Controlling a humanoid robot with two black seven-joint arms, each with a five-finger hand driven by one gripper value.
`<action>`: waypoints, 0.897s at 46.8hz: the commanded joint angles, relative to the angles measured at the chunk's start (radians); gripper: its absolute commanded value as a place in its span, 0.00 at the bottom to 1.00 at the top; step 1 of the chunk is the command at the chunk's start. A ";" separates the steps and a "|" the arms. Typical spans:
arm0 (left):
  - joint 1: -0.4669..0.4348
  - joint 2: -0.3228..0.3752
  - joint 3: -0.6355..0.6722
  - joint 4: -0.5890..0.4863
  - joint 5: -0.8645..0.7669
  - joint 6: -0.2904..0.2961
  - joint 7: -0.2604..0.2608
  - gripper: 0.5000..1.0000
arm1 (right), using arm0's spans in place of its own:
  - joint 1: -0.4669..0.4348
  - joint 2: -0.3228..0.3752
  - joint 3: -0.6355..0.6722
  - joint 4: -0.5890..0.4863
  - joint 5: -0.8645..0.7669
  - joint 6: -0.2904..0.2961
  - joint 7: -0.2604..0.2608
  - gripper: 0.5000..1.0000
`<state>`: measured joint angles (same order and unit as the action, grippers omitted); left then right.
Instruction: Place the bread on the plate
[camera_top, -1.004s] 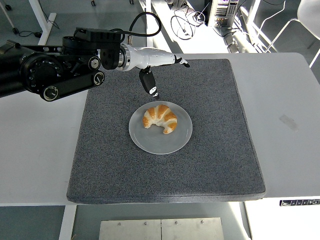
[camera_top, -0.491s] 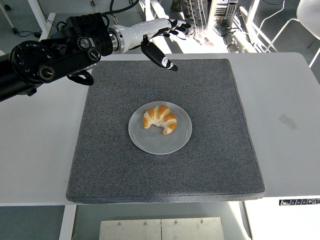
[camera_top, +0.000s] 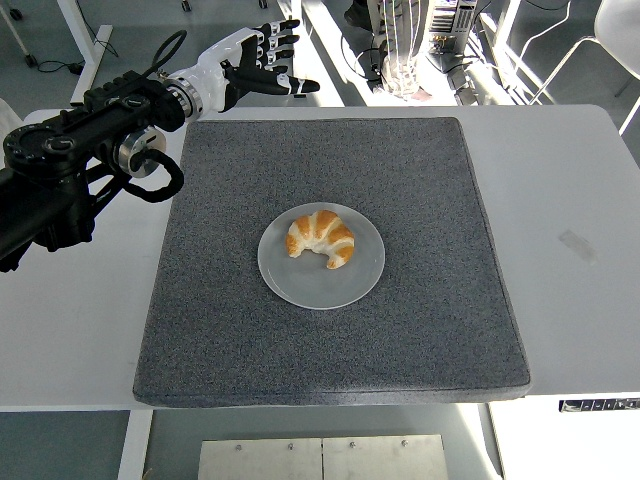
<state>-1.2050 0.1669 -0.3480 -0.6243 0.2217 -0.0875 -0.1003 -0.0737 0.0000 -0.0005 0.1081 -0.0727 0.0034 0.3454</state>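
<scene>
Grey mat (camera_top: 420, 300): croissant (camera_top: 321, 236) on plate (camera_top: 320, 285)

Golden-brown croissant (camera_top: 321, 237) with paler stripes; translucent grey plate (camera_top: 345, 283); speckled dark grey mat (camera_top: 420, 300); white table (camera_top: 580, 250); black arm (camera_top: 70, 165) with white-and-black left hand (camera_top: 245, 68).

obstacles: plate (camera_top: 366, 281) with bread (camera_top: 321, 237) at mat (camera_top: 420, 340) centre | free: mat all around plate, bare surface (camera_top: 580, 200) to the right | left robot hand (camera_top: 258, 64) above mat's far-left corner, fingers spread
</scene>
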 joint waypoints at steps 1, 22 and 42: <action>0.030 -0.027 -0.078 0.060 -0.059 0.000 -0.001 0.97 | 0.000 0.000 -0.001 0.001 0.001 0.001 0.000 1.00; 0.163 -0.121 -0.422 0.118 -0.229 -0.063 -0.061 0.97 | -0.003 0.000 -0.003 0.001 0.001 0.003 -0.002 1.00; 0.163 -0.144 -0.468 0.238 -0.320 -0.132 -0.053 0.97 | -0.009 0.000 -0.004 0.001 0.001 0.000 -0.002 1.00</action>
<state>-1.0400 0.0229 -0.8162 -0.3873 -0.0982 -0.2185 -0.1534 -0.0830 0.0000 -0.0046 0.1080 -0.0727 0.0026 0.3434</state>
